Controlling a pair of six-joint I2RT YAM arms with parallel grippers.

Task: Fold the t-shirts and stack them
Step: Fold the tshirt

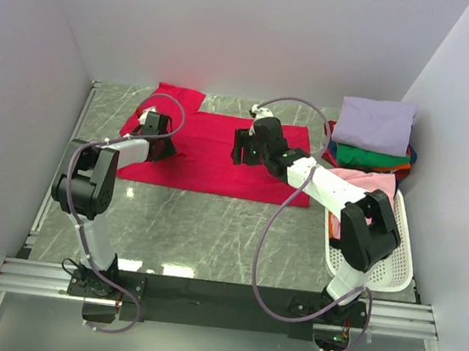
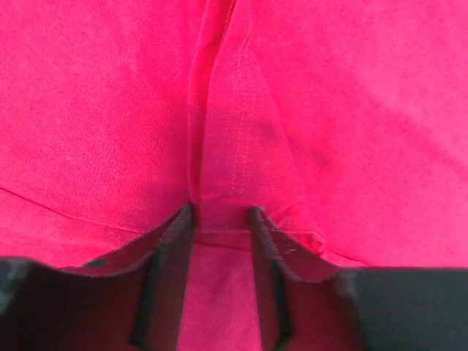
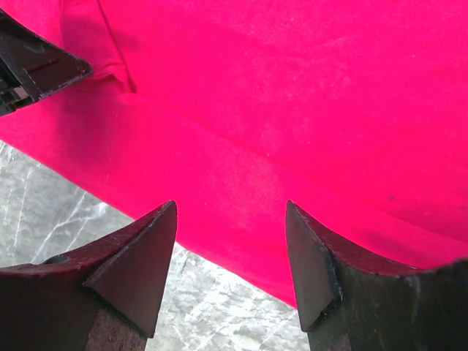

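Note:
A large crimson-red t-shirt point(image 1: 211, 160) lies spread flat at the back middle of the marble table. My left gripper point(image 1: 159, 125) is down at its left sleeve end. In the left wrist view the left gripper point(image 2: 221, 212) is closing on a raised pleat of the red cloth point(image 2: 329, 110). My right gripper point(image 1: 240, 146) hovers over the shirt's middle. In the right wrist view the right gripper point(image 3: 230, 208) is open and empty above the red cloth point(image 3: 292, 88) at its edge. Folded lavender point(image 1: 375, 124), green point(image 1: 372, 156), orange point(image 1: 394, 168) and blue point(image 1: 413, 153) shirts are stacked at the back right.
A white perforated basket point(image 1: 395, 264) stands at the right edge with a pink shirt point(image 1: 362, 183) hanging over its far rim. White walls close in the left, back and right. Bare marble point(image 1: 210, 232) lies in front of the red shirt.

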